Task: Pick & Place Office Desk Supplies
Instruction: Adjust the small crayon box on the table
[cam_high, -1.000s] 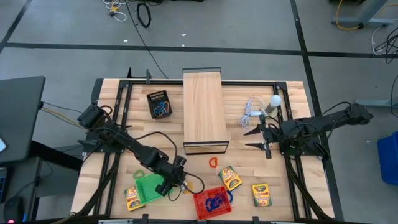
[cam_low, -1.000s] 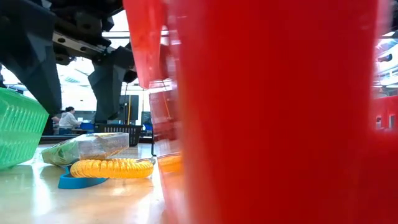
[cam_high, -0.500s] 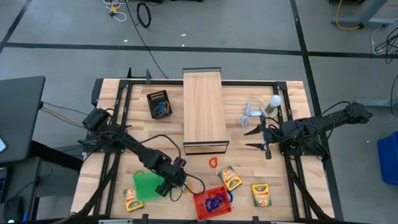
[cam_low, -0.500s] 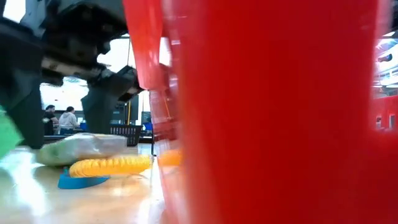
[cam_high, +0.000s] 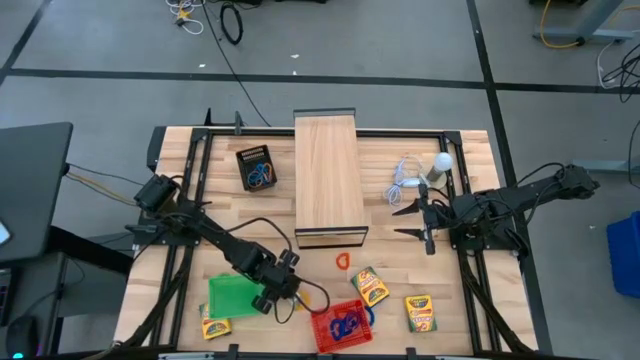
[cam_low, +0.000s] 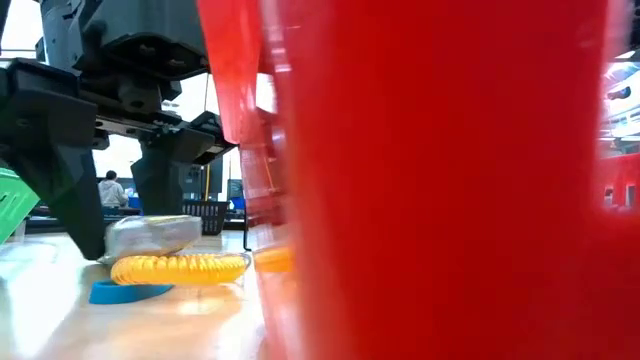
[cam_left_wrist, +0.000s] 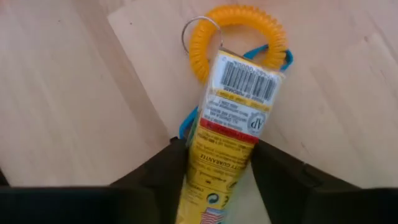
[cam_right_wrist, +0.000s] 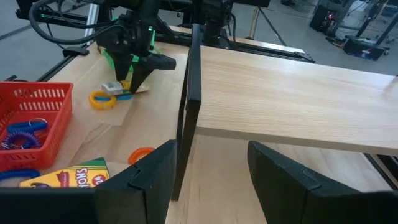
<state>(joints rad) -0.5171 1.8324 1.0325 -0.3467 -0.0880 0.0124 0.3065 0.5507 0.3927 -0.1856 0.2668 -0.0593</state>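
Wooden table (cam_high: 200, 190), crayon box (cam_left_wrist: 233, 134) between left tool (cam_left_wrist: 214, 180) fingers

Both arms (cam_high: 200, 235) are matte black, jointed and boxy; a black cable loops along the left one, ending in blocky, angular fingers (cam_low: 60, 170).

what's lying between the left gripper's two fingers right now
A crayon box, back side up, lies over a yellow coiled loop and a blue loop, seen in the left wrist view.
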